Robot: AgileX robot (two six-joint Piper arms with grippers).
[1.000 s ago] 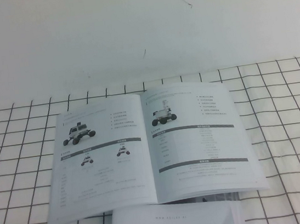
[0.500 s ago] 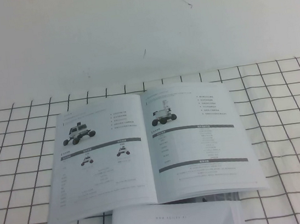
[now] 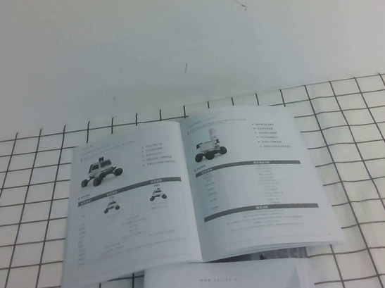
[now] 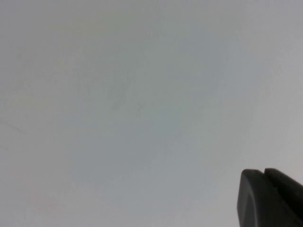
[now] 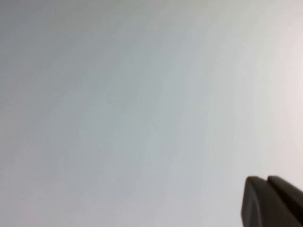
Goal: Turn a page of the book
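Observation:
The book [image 3: 192,194] lies open and flat on the checkered cloth in the high view. The page [image 3: 257,178] is its right-hand sheet, with a rover photo, a bullet list and two grey bars. The left-hand sheet [image 3: 126,202] shows one large and two small rover pictures. Neither arm shows in the high view. My left gripper [image 4: 263,172] appears in the left wrist view as two dark fingertips pressed together against a blank pale surface. My right gripper [image 5: 266,178] looks the same in the right wrist view. Neither holds anything, and both are away from the book.
A plain white booklet [image 3: 225,280] with one line of tiny text sticks out from under the book's near edge. The white cloth with a black grid [image 3: 372,163] covers the table. A white wall [image 3: 179,39] rises behind it.

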